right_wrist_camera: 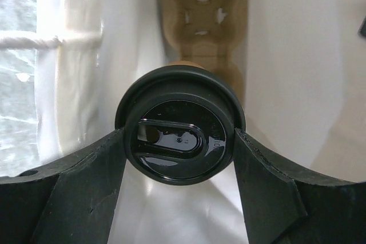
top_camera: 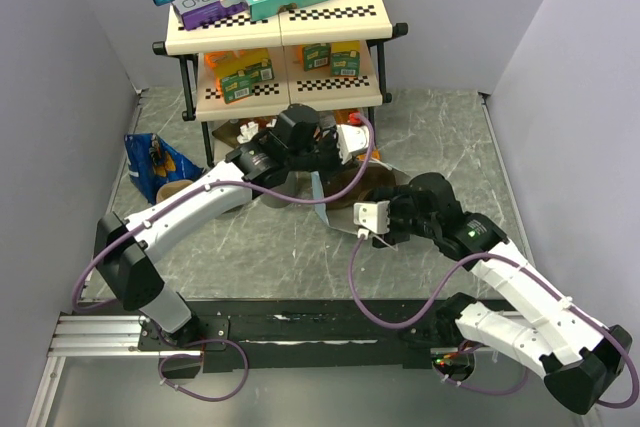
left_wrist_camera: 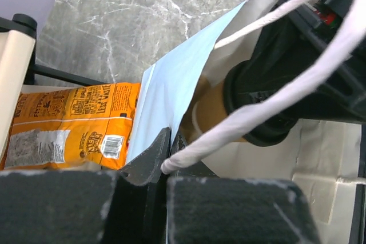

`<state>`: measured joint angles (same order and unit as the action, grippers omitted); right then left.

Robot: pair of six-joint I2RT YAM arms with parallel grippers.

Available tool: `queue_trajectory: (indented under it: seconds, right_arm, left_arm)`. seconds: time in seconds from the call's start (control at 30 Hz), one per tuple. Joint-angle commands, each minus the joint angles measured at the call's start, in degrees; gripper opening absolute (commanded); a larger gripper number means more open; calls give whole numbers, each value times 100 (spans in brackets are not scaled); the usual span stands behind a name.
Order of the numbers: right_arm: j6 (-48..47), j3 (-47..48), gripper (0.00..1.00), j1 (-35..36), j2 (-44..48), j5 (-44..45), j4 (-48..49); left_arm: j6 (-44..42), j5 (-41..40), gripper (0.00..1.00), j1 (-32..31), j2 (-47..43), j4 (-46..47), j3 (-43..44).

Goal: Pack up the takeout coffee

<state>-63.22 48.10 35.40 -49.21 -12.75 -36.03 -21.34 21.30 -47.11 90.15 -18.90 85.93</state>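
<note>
The right gripper (right_wrist_camera: 180, 141) clamps the cup (right_wrist_camera: 180, 121) by its lid at frame centre, inside the bag (right_wrist_camera: 291, 55), aimed at the carrier (right_wrist_camera: 203, 4) upper centre. The left gripper (left_wrist_camera: 167, 155), lower centre, pinches the bag's rim, likely to keep its mouth open.

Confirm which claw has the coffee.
The right claw: its fingers clamp the takeout coffee by its black lid, inside the white bag. The left claw only pinches that bag's edge.
</note>
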Motion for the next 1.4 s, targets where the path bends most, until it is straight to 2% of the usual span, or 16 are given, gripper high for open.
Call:
queue_trajectory:
  seconds: [0.0, 0.2, 0.67, 1.0, 1.37]
  right_arm:
    - [-524, -248, 0, 151, 245, 282, 368]
    - [-709, -169, 0, 336, 141, 326, 246]
    - [328, 253, 0, 169, -511, 124, 264]
    - [-49, 51, 0, 125, -343, 818, 685]
    - [-533, -37, 0, 125, -528, 932, 615]
  left_arm:
    - [165, 103, 1, -61, -279, 474, -138]
    - [508, 111, 1, -70, -226, 580, -138]
    - [491, 348, 1, -70, -454, 685, -577]
    - [482, 454, 1, -70, -498, 712, -525]
    - [658, 463, 1, -79, -639, 826, -639]
